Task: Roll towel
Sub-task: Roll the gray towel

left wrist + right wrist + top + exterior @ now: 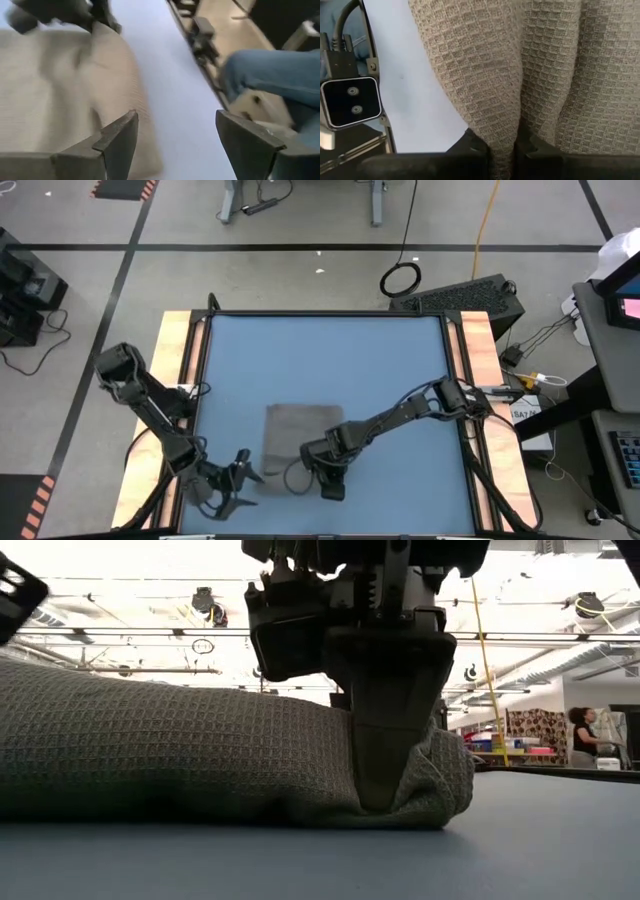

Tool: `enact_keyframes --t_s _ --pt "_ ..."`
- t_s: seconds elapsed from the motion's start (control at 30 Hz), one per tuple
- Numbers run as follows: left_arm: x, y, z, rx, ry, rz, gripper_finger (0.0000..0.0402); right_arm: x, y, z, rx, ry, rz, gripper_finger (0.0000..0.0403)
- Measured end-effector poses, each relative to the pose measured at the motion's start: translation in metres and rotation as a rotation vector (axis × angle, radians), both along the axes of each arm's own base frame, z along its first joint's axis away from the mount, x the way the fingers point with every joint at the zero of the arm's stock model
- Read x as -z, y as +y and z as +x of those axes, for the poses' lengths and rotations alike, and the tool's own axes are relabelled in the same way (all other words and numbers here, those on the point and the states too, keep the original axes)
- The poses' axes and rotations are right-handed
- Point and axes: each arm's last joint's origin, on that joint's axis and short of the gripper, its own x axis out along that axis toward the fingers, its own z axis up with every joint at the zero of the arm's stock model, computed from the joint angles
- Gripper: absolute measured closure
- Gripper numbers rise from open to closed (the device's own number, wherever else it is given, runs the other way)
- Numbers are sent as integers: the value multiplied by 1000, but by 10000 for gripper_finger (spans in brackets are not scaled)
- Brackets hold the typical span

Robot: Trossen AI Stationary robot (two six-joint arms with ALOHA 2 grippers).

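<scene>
High view, towel position: the towel (300,442) lies on the near half of the blue table (320,360), slightly left of centre, between the two arms.
High view, right gripper: the right gripper (328,480) stands at the towel's near edge, on the fabric.
High view, left gripper: the left gripper (238,478) sits just beside the towel's near left corner, apart from the fabric.
High view, progress: most of the towel lies flat; only the near edge looks gathered. Judged as an early stage of the roll.
Low view, towel form: the near edge of the towel (200,760) is lifted into one low hump, folded over at the right end.
Low view, right gripper state: the right gripper (385,780) is pressed into that fold, fingers closed on the fabric.
Left wrist view, left gripper state: the left gripper (175,145) has its fingers spread, nothing between them; the towel (65,90) lies just ahead and to one side.
Right wrist view, grip: a pleat of the towel (520,75) runs down between the closed fingers of the right gripper (501,150).
Remaining work (judgement): the first turn is only begun; the flat remainder must still be rolled up.
Count: one towel; two grippers; one table. The white tag cannot be made out.
</scene>
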Motion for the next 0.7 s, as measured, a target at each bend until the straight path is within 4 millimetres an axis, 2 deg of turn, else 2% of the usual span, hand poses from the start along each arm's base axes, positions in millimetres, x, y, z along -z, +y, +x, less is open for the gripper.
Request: enact_keyframes --t_s 0.1,0.2,0.47,0.7 --pt "3 1 6 -76 -34 33 129 0 0 0 -3 5 14 385" --pt "7 -1 9 -72 -43 92 129 0 -1 0 0 7 18 385" --pt "40 3 11 -83 55 268 129 0 -3 1 9 13 32 385" --pt "50 10 21 -152 80 269 129 0 -4 1 24 21 35 385"
